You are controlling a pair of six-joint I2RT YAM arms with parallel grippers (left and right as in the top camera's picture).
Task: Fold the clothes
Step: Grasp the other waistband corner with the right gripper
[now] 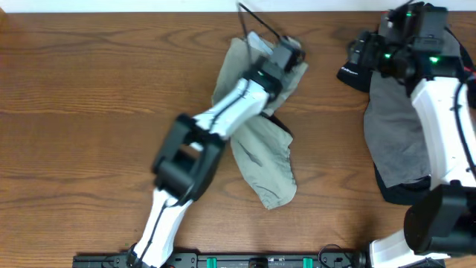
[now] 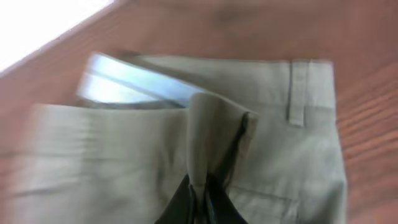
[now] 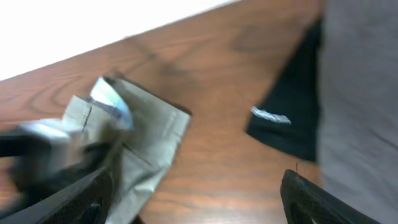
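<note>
The khaki shorts (image 1: 262,152) lie wrinkled at the table's middle, one leg toward the front and the waistband end toward the back. My left gripper (image 1: 288,56) is over the waistband end. In the left wrist view it (image 2: 202,200) is shut on a raised pinch of the shorts (image 2: 112,155), near the whitish lining (image 2: 124,84) and a belt loop. My right gripper (image 1: 361,56) is at the back right. Its fingers (image 3: 199,199) are wide open and empty over bare wood, with the shorts (image 3: 146,140) to their left.
A darker grey garment (image 1: 398,138) lies at the right on a black garment (image 1: 394,195). Both show in the right wrist view, grey (image 3: 364,87) and black (image 3: 292,118). The table's back edge (image 1: 149,10) runs close behind the shorts.
</note>
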